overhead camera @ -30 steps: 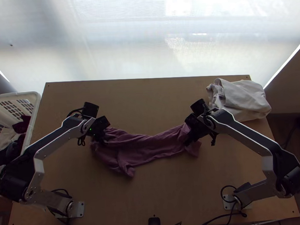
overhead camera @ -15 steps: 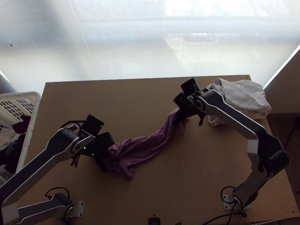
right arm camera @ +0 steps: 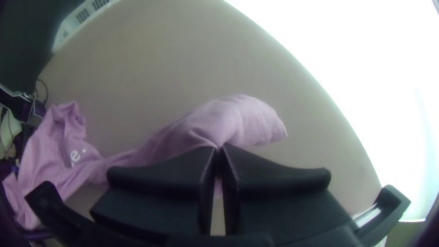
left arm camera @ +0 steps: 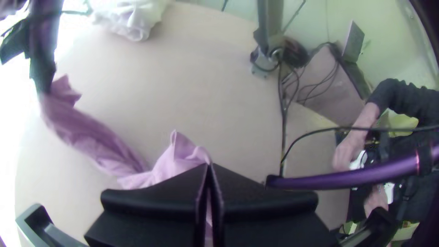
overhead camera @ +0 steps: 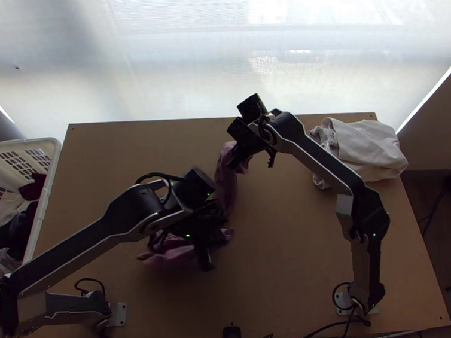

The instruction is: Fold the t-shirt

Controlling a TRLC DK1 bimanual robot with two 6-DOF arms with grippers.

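Note:
Near the middle of the table, the left gripper (overhead camera: pixel 204 254) is over the lower part of the pinkish-purple t-shirt (overhead camera: pixel 226 190). The right gripper (overhead camera: pixel 234 164) holds the shirt's far end, toward the table's back edge. The shirt is bunched and twisted into a long strip between them. In the left wrist view, the left gripper (left arm camera: pixel 209 167) is shut on a piece of the shirt (left arm camera: pixel 176 160). In the right wrist view, the right gripper (right arm camera: pixel 220 148) is shut on cloth, with a rounded bulge of the shirt (right arm camera: pixel 238 119) beyond its fingers and white lettering farther along.
A folded white cloth (overhead camera: pixel 368 151) lies at the table's back right. A white basket (overhead camera: pixel 44 195) with dark and light clothes stands at the left edge. Cables run along the near edge. A person's hands (left arm camera: pixel 350 148) are off the table in the left wrist view.
The left gripper has moved right and somewhat nearer the table's front edge with its cloth. The right gripper has moved left and toward the back edge, turning the shirt from crosswise to more lengthwise.

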